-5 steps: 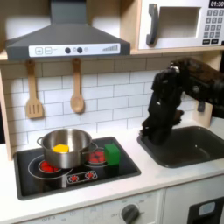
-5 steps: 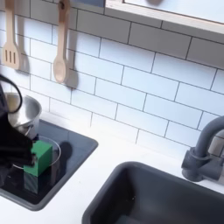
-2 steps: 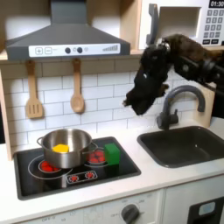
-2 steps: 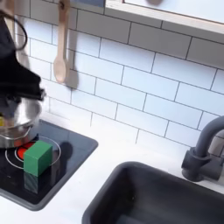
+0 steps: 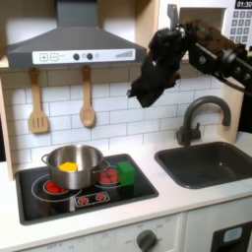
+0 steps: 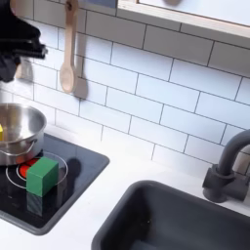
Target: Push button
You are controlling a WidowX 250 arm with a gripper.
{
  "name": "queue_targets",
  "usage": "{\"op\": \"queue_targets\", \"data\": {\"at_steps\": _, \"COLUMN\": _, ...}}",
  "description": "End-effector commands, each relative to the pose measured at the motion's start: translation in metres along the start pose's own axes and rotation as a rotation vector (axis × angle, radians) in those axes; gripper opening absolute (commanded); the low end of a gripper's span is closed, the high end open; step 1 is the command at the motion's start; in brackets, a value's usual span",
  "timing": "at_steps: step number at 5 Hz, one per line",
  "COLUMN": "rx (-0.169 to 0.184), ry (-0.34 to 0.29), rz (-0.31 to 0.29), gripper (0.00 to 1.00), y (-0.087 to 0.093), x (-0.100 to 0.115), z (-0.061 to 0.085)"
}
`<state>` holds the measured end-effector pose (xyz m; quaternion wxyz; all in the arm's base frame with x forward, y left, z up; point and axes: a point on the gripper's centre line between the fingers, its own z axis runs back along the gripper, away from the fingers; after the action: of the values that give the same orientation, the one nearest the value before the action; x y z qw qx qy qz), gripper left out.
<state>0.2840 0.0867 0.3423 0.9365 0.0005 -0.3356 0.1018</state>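
Note:
My black gripper (image 5: 142,94) hangs in the air in front of the tiled wall, just below and right of the grey range hood (image 5: 74,41). A row of small buttons (image 5: 87,56) runs along the hood's front strip, left of and above the fingertips. Red buttons (image 5: 90,199) also sit at the front edge of the black stovetop (image 5: 59,202), far below the gripper. In the second exterior view the gripper (image 6: 20,47) is a dark shape at the top left, above the pot (image 6: 18,129). The fingers are too dark and blurred to tell their state.
A steel pot (image 5: 72,165) with something yellow inside stands on the stove, with a green block (image 5: 126,173) beside it. A wooden spatula (image 5: 37,103) and spoon (image 5: 87,98) hang on the wall. To the first exterior view's right are the faucet (image 5: 202,113), sink (image 5: 212,162) and microwave (image 5: 202,28).
The arm has lifted from over the sink and swung up and to the first exterior view's left, ending near the hood's right end. In the second exterior view it rose.

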Motion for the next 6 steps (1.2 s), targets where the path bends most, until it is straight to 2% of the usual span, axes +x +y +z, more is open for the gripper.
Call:
{"op": "queue_targets", "data": {"at_steps": 1, "rx": 0.019, "ry": -0.063, "rz": 0.030, "gripper": 0.00, "y": 0.018, "x": 0.019, "z": -0.008}}
{"op": "queue_targets", "data": {"at_steps": 3, "rx": 0.031, "ry": -0.147, "rz": 0.048, "gripper": 0.00, "y": 0.030, "x": 0.038, "z": -0.011}}
{"op": "queue_targets", "data": {"at_steps": 6, "rx": 0.030, "ry": -0.255, "rz": 0.040, "gripper": 0.00, "y": 0.040, "x": 0.071, "z": -0.001}}
